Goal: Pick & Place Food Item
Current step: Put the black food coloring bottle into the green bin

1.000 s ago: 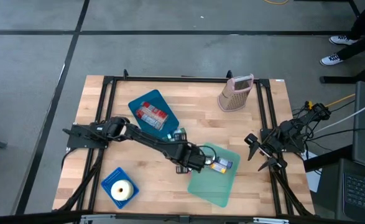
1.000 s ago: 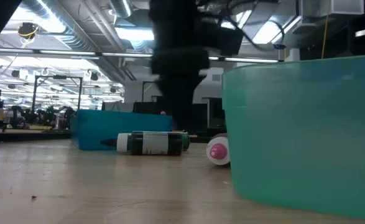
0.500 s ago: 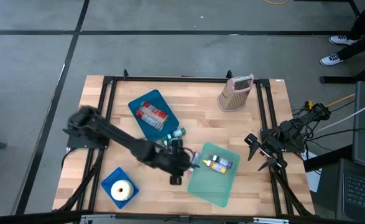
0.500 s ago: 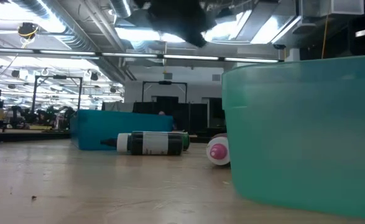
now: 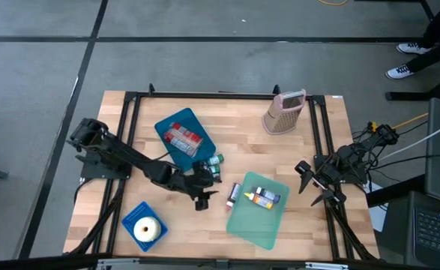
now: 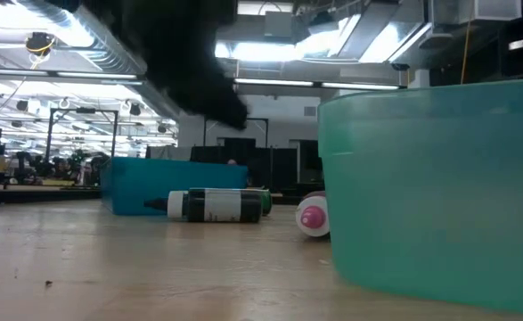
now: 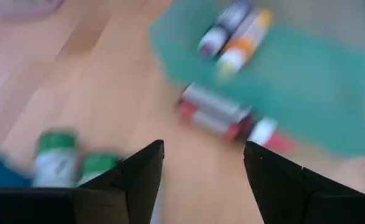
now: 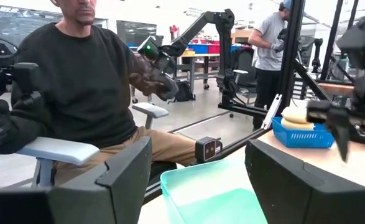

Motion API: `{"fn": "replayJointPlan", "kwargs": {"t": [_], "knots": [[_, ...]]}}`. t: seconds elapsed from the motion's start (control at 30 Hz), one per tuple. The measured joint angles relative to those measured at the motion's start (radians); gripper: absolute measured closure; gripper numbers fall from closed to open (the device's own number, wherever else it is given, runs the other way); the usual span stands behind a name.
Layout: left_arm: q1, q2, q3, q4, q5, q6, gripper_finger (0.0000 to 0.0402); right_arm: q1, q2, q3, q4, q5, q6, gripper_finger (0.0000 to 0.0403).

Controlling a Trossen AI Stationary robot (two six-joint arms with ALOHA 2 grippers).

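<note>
A teal tray (image 5: 258, 221) at the table's near middle holds two small bottles (image 5: 263, 197), orange and purple. A red and silver bottle (image 5: 233, 193) lies on the wood at the tray's left edge. Two green-capped bottles (image 5: 213, 165) lie beside a blue tray (image 5: 176, 124) that carries a red packet (image 5: 183, 138). A doughnut (image 5: 146, 227) sits in a blue basket near the front left. My left gripper (image 5: 207, 191) hovers open above the wood left of the red and silver bottle (image 7: 218, 116), nothing between its fingers (image 7: 204, 149). My right gripper (image 5: 315, 184) waits open at the right edge.
A pink grater (image 5: 283, 112) stands at the far right of the table. Black frame rails run along the table's left, right and far sides. In the right wrist view a person sits beyond the table, and another stands farther back.
My left gripper has drawn back from over the teal tray's left edge toward the table's left, tipping up from steeply downward to a shallower slant, its jaws still open. The red and silver bottle beside the tray has come into sight. Nothing on the table has shifted.
</note>
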Motion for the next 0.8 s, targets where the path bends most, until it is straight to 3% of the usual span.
{"fn": "replayJointPlan", "kwargs": {"t": [0.17, 0.53, 0.8], "knots": [[0.040, 0.009, 0.000, -0.152, -0.013, -0.040, 0.0183, 0.000, 0.000, 0.000, 0.000, 0.003, 0.005, 0.0149], [0.065, 0.107, -0.002, -0.109, 0.058, -0.051, 0.0183, 0.000, 0.000, 0.000, -0.001, 0.006, 0.024, 0.0149], [0.087, 0.158, -0.001, -0.078, 0.043, -0.035, 0.0183, 0.000, 0.000, 0.000, -0.005, 0.006, 0.024, 0.0149]]}}
